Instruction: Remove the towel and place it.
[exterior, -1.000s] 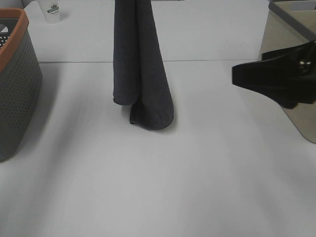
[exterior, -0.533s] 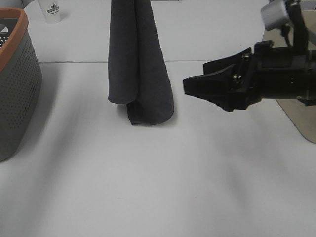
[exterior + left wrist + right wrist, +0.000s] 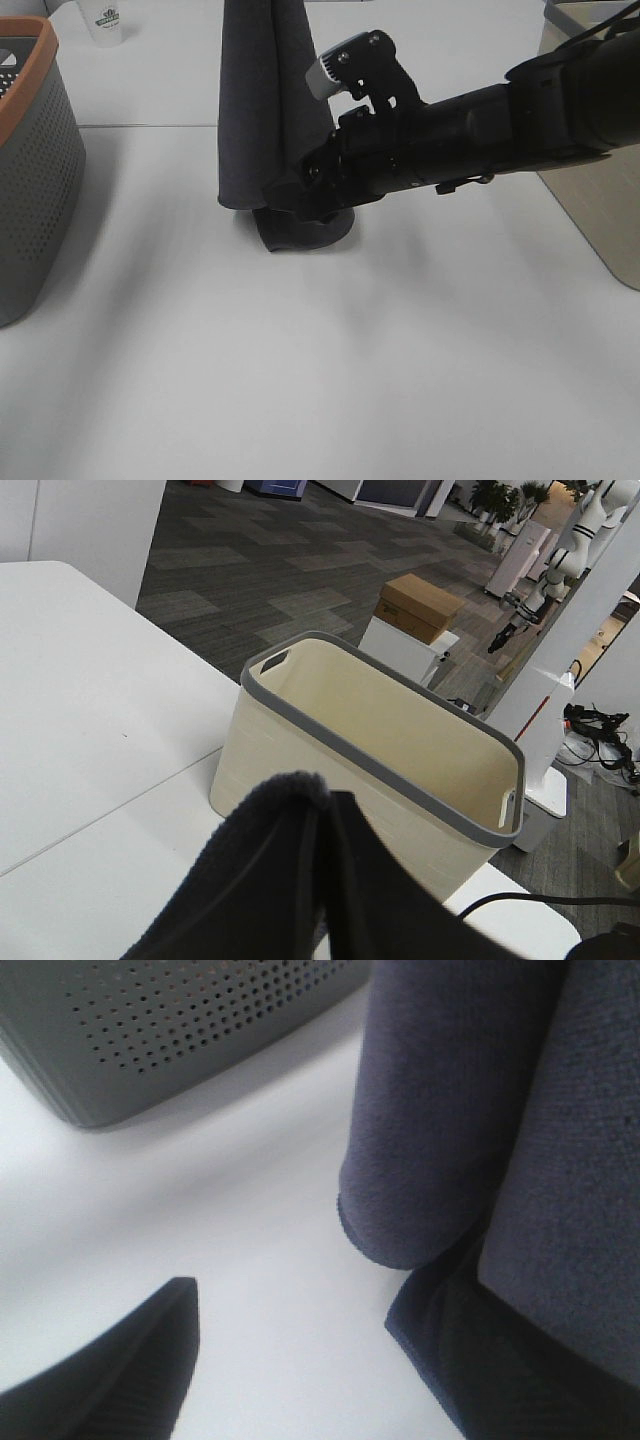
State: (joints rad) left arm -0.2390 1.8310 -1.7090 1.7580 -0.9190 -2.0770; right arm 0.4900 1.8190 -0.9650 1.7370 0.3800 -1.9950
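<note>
The dark charcoal towel [image 3: 272, 110] hangs in long folds from above the top edge of the exterior view. Its lower end rests bunched on the white table [image 3: 300, 380]. In the left wrist view the towel [image 3: 300, 880] shows at the bottom, and my left gripper's shut fingers show beside it. My right gripper [image 3: 292, 203] has reached across to the towel's lower end, well above the table. In the right wrist view one dark finger [image 3: 110, 1360] shows, apart from the towel [image 3: 480, 1160], with a wide gap of table between them. The other finger is hidden.
A grey perforated basket with an orange rim [image 3: 25, 90] stands at the left edge; its wall also shows in the right wrist view [image 3: 200, 1030]. A cream basket with a grey rim [image 3: 380, 750] stands at the right [image 3: 590, 200]. A white cup [image 3: 105, 22] is at the back left.
My right arm has swept left from the right edge across the table to the towel's lower end. The hanging towel has shifted slightly left.
</note>
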